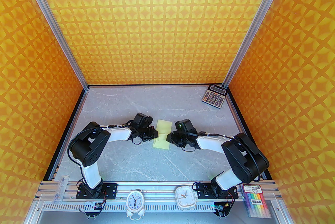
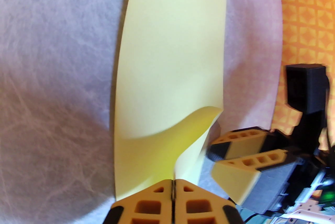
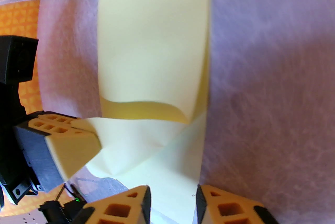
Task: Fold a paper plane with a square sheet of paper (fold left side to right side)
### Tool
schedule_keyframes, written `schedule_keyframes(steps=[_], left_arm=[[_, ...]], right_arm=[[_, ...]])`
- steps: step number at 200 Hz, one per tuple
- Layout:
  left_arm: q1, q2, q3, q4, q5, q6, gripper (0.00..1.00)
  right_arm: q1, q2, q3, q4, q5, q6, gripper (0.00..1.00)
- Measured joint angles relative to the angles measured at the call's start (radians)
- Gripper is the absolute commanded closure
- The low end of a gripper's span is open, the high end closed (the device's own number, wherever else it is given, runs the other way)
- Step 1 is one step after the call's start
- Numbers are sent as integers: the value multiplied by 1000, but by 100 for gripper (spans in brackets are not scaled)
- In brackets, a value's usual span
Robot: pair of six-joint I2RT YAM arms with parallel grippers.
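Note:
The square sheet of paper (image 1: 163,128) lies mid-table, doubled over into a narrow pale yellow strip with a rectangular outline and no point. My left gripper (image 1: 155,134) sits at its left edge. In the left wrist view this gripper (image 2: 173,186) is shut on a lifted flap of the sheet (image 2: 170,47), which curls up from the table. My right gripper (image 1: 169,138) is at the strip's right edge. It (image 3: 172,202) stands open, with the near end of the sheet (image 3: 151,34) lying in the gap between its fingers. The two grippers almost touch.
A grey calculator (image 1: 214,96) lies at the far right corner of the marble table (image 1: 125,160). Two clocks (image 1: 134,202) (image 1: 185,196) and a pack of coloured markers (image 1: 255,200) rest on the near rail. Orange patterned walls enclose three sides.

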Motion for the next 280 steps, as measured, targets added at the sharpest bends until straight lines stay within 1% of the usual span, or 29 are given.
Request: schedule_keyframes(steps=[23,30,70,97,128,148,158,165,175,186,197,199,208,214,232,243,280], left_arm=[[1,-14,-5,31,8,-34,96],[1,-19,-5,39,10,-41,96],[3,-39,-5,71,23,-66,96],[6,-39,-6,76,31,-74,96],[6,-39,-15,85,34,-77,90],[6,-39,-17,85,35,-77,84],[7,-39,-17,85,37,-76,78],[7,-39,-17,85,38,-74,70],[9,-39,-17,85,39,-74,62],[13,-39,-17,83,41,-70,52],[20,-39,-17,76,42,-71,43],[21,-39,-17,75,42,-68,40],[30,-40,-17,69,41,-59,29],[36,-43,-17,61,41,-53,25],[54,-56,-21,31,37,-48,24],[60,-62,-22,19,36,-46,24],[63,-61,-32,0,34,-52,26]], right_arm=[[1,13,-29,116,-14,76,63],[1,13,-33,136,-19,92,60],[1,17,-34,228,-35,154,60],[1,51,-47,314,-45,198,62],[1,105,-63,409,-55,249,69],[1,121,-72,458,-56,272,76],[1,122,-78,476,-56,281,78],[0,122,-81,487,-58,285,80],[-1,122,-84,499,-59,291,86],[-2,122,-87,509,-61,295,87],[-5,122,-90,516,-62,297,95],[-5,122,-90,518,-62,296,95],[-6,121,-93,521,-63,296,96],[-7,121,-93,520,-63,298,96],[-12,110,-97,520,-63,296,97],[-16,100,-98,520,-63,296,100],[-19,79,-99,521,-65,295,100]])
